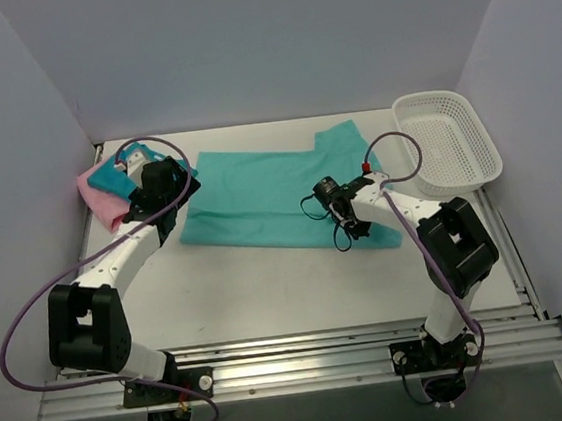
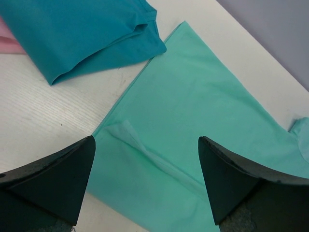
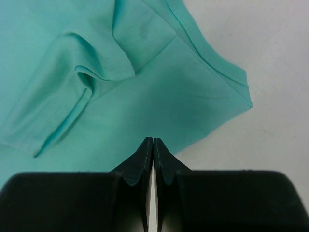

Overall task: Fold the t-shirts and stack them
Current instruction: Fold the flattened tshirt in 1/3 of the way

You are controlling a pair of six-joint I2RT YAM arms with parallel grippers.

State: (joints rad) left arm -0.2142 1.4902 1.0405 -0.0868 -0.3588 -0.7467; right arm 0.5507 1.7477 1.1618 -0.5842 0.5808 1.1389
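The light sea-green t-shirt lies spread flat across the middle of the table. A folded teal-blue t-shirt rests on a pink t-shirt at the back left. My left gripper hangs open over the green shirt's left edge, with nothing between its fingers. Low over the shirt's right part, near a creased sleeve and a hem corner, my right gripper is shut. No cloth shows between its tips.
A white mesh basket stands at the back right, tilted over the table's right edge. Grey walls close in the back and both sides. Purple cables loop from both arms.
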